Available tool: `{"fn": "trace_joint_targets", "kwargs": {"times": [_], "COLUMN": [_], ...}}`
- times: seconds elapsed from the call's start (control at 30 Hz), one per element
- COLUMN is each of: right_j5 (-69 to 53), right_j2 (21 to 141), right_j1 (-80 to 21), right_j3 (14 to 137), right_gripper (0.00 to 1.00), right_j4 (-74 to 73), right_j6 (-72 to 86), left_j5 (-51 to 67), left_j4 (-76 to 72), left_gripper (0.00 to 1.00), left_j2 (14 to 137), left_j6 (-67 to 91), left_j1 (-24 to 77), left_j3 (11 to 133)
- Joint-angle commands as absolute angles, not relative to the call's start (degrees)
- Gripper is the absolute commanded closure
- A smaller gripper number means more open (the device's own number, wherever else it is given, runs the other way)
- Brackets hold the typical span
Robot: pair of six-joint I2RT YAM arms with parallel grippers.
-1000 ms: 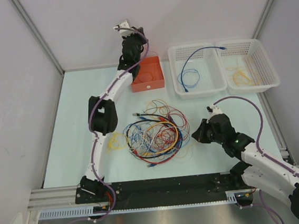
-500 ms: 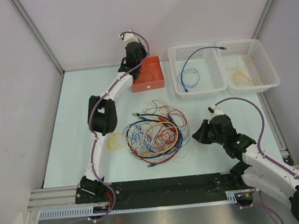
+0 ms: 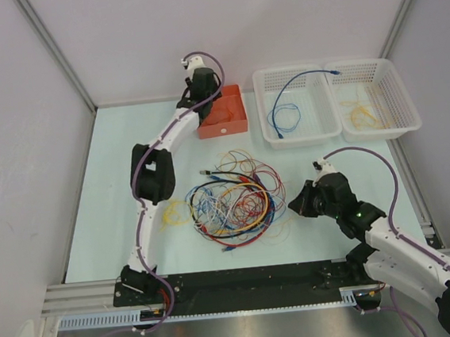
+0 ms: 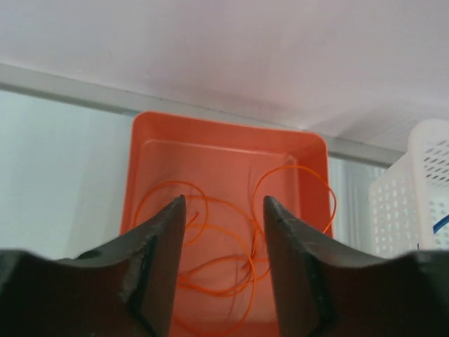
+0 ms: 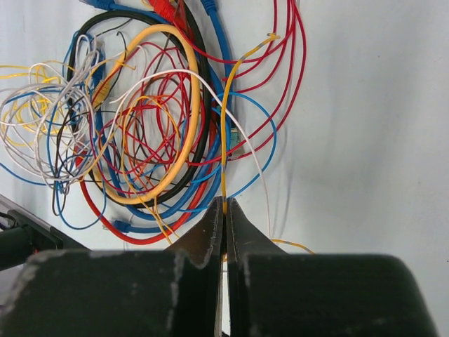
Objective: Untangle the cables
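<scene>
Currently the tabletop (image 3: 115,187) carries the cables (image 3: 232,200) as one central tangle. Left claw (image 4: 223,202) hangs released above the orange tray (image 4: 224,125). Right claw (image 5: 224,205) is clenched on one yellow wire (image 5: 224,140), which runs lengthwise straight from the jaws into the tangle. Likely extraction step: next, draw it outward slowly.

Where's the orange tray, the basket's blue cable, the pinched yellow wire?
orange tray (image 4: 224,125): left wrist view, far rim.
blue cable (image 3: 333,71): top external view, plug end.
yellow wire (image 5: 224,154): right wrist view, straight stretch.
</scene>
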State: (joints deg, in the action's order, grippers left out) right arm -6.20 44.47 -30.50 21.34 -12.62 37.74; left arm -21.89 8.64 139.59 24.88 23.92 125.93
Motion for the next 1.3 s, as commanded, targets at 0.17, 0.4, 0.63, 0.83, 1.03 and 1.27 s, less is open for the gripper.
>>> {"fn": "trace_joint_targets", "kwargs": {"times": [0.17,0.4,0.63,0.83,1.03,1.27], "right_j5": [-7.1,-9.7,-5.4,-5.6,-6.1,-3.7], "right_j2": [40.7,43.7,40.1,43.0,44.0,43.7], "right_j1": [-30.1,-31.3,-34.1,-34.6,-35.5,-35.6], "right_j3": [21.5,23.6,34.6,52.3,59.0,64.7], "right_gripper": [1.00,1.00,1.00,1.00,1.00,1.00], "right_j4": [-12.1,-9.9,-17.0,-22.7,-23.6,-26.8], "right_j6": [37.5,36.7,34.5,31.8,32.7,30.1], "left_j5": [-25.9,-26.5,-12.1,-5.8,-3.7,-5.6], "left_j4": [15.2,13.2,2.0,-10.7,-13.2,-16.1], "left_gripper": [0.20,0.00,0.01,0.00,0.00,0.00], "left_j2": [116.9,92.1,70.9,60.7,58.3,53.6], "left_j6": [23.6,25.7,25.8,23.6,24.8,27.1], "left_j1": [26.5,37.4,48.3,50.7,50.9,50.8], "left_j3": [119.2,83.1,56.8,46.1,43.6,38.3]}}
